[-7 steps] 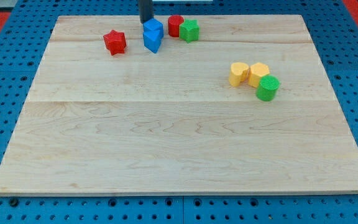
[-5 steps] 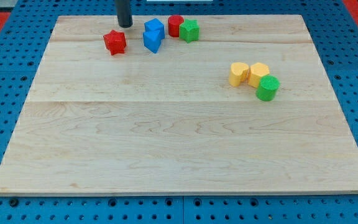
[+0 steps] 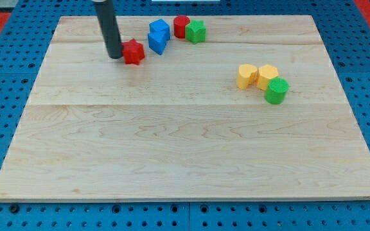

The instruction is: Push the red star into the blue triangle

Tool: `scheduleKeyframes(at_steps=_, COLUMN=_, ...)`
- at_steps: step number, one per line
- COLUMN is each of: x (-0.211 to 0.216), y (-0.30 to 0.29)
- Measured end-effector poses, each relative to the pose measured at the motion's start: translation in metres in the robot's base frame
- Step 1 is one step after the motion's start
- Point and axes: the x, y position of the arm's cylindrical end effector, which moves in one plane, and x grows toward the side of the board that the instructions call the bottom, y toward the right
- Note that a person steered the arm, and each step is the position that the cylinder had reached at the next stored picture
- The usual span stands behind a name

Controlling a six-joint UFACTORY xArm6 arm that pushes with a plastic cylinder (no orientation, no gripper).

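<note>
The red star (image 3: 133,52) lies on the wooden board (image 3: 185,141) near the view's top left. My tip (image 3: 115,56) is down on the board, touching the star's left side. The blue triangle (image 3: 156,42) stands just right of and slightly above the star, a small gap between them. A blue cube-like block (image 3: 160,27) sits right behind the triangle, touching it.
A red cylinder (image 3: 182,26) and a green block (image 3: 196,31) stand together right of the blue blocks. At the view's right, two yellow blocks (image 3: 246,76) (image 3: 267,75) and a green cylinder (image 3: 276,90) form a cluster.
My tip moved from behind the blue blocks leftward, then down to the star's left side. The red star slid right and slightly down, closer to the blue triangle.
</note>
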Motion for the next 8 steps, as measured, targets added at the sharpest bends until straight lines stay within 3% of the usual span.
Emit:
scheduleKeyframes(at_steps=5, x=0.004, y=0.041)
scheduleKeyframes(at_steps=7, x=0.059, y=0.055)
scheduleKeyframes(at_steps=8, x=0.040, y=0.083)
